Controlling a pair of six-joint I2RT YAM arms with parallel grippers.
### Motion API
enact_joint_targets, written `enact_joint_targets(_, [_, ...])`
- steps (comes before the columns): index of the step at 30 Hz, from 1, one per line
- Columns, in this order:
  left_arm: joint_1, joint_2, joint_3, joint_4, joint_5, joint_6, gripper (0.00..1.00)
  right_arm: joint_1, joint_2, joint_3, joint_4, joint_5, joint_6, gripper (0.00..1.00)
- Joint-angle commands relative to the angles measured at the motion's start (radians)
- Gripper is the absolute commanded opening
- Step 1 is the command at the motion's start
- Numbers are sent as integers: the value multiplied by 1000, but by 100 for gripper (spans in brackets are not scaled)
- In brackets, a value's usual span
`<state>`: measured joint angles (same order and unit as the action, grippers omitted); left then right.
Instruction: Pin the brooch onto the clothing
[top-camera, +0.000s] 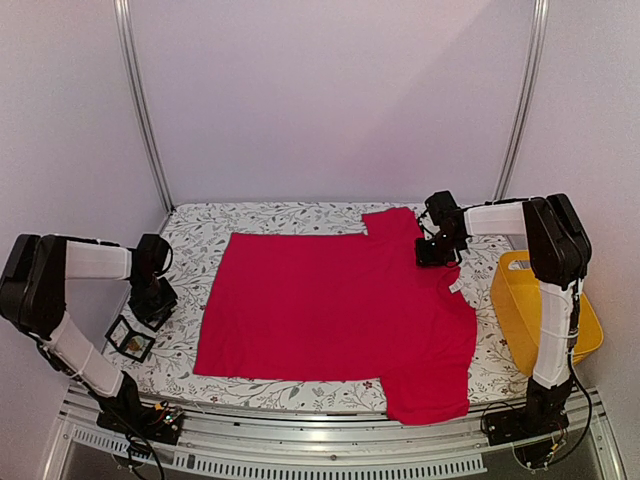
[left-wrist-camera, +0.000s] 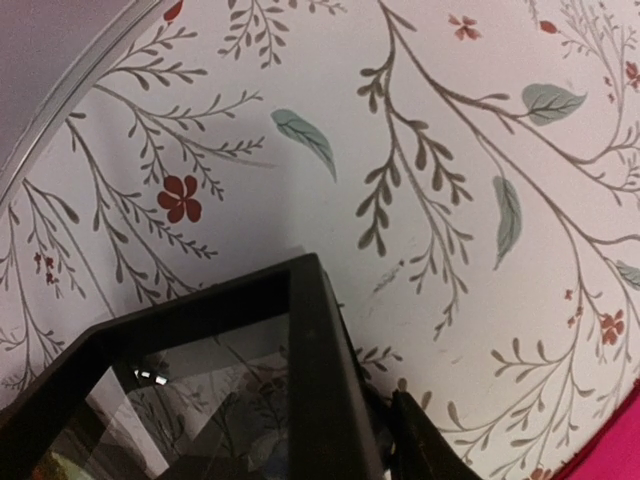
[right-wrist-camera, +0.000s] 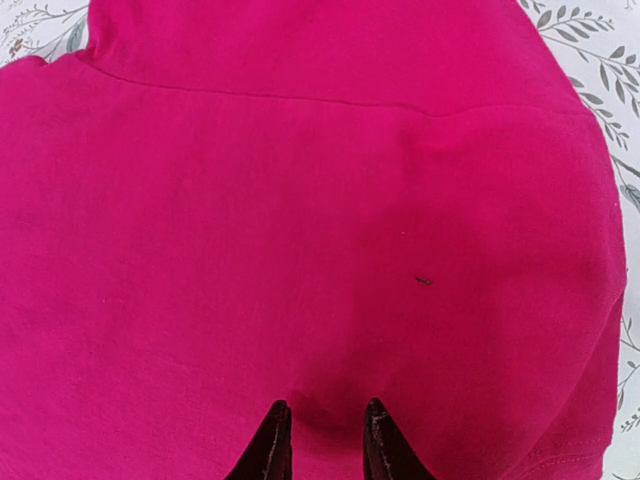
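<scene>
The red T-shirt (top-camera: 330, 310) lies spread flat on the floral tablecloth, its white label (top-camera: 453, 287) at the right. My right gripper (top-camera: 438, 250) rests on the shirt's far right shoulder. In the right wrist view its fingertips (right-wrist-camera: 277, 440) stand a little apart, pressed onto the red cloth (right-wrist-camera: 300, 200), with a shadowed pucker between them. My left gripper (top-camera: 153, 303) is at the corner of a small black-framed glass box (top-camera: 130, 338). In the left wrist view one finger (left-wrist-camera: 420, 448) lies against the box's frame bar (left-wrist-camera: 325, 380); the other finger is hidden. No brooch shows clearly.
A yellow bin (top-camera: 540, 310) stands at the table's right edge beside the right arm. Another black-framed piece is right beside the box. A small dark speck (right-wrist-camera: 423, 280) sits on the shirt. Metal posts rise at the back corners.
</scene>
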<state>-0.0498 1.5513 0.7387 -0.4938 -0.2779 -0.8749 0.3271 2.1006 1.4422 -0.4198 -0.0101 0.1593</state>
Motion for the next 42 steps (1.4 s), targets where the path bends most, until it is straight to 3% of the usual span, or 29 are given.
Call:
enact_joint_targets(1, [9, -21, -16, -38, 13, 9, 35, 3, -12, 7, -3, 3, -9, 24])
enact_joint_targets(9, [-40, -44, 37, -68, -41, 30, 33, 3, -17, 14, -8, -12, -7, 24])
enact_joint_targets(17, [-248, -29, 140, -98, -212, 123, 33, 3, -52, 18, -11, -38, -5, 24])
enact_joint_targets(21, [-368, -34, 181, -3, -234, 291, 33, 3, -98, 31, -9, -109, -1, 24])
enact_joint_targets(32, [-678, 24, 345, 340, 3, 787, 33, 70, -202, 64, 41, -445, 11, 27])
enact_joint_targets(36, [-767, 64, 395, 421, 56, 891, 33, 98, -234, 54, 98, -692, 61, 29])
enact_joint_targets(42, [-831, 83, 405, 552, 122, 978, 33, 168, -285, 12, 215, -879, 155, 37])
